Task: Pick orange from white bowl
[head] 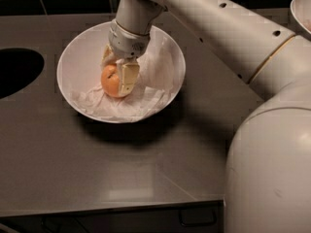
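Observation:
The orange (110,81) sits inside the white bowl (73,57), on crumpled white paper, a little left of the bowl's middle. My gripper (118,76) reaches down into the bowl from above, with one cream finger (128,78) against the orange's right side and the other behind its upper left. The fingers are closed on the orange. The orange looks to rest low in the bowl on the paper. My white arm runs from the gripper up and to the right across the frame.
The bowl stands on a grey countertop (97,169). A dark round opening (14,72) lies in the counter at the left. A small white dish (302,11) sits at the top right edge. My arm's large white body (272,169) fills the lower right.

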You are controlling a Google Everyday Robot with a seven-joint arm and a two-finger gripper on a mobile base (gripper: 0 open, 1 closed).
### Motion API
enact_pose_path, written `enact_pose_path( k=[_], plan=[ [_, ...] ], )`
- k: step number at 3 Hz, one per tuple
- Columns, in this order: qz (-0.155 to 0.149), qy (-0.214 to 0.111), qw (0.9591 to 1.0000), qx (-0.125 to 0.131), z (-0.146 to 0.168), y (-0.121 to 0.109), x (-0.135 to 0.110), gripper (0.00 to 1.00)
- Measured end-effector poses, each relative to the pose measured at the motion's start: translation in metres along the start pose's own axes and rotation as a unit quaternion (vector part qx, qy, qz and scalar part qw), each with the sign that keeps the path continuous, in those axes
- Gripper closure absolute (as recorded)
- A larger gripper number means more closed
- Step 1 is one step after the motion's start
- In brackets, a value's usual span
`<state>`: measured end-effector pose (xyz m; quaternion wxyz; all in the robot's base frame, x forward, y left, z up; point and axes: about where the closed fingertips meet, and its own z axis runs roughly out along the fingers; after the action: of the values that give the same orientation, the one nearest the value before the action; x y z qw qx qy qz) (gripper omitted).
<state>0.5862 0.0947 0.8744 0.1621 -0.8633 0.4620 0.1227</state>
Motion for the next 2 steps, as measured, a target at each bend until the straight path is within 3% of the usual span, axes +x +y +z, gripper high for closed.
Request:
enact_pose_path(
  k=[2],
  plan=[
    [-0.001, 0.0, 1.0, 0.001, 0.0003, -0.0006, -0.0005, 1.0]
  ],
)
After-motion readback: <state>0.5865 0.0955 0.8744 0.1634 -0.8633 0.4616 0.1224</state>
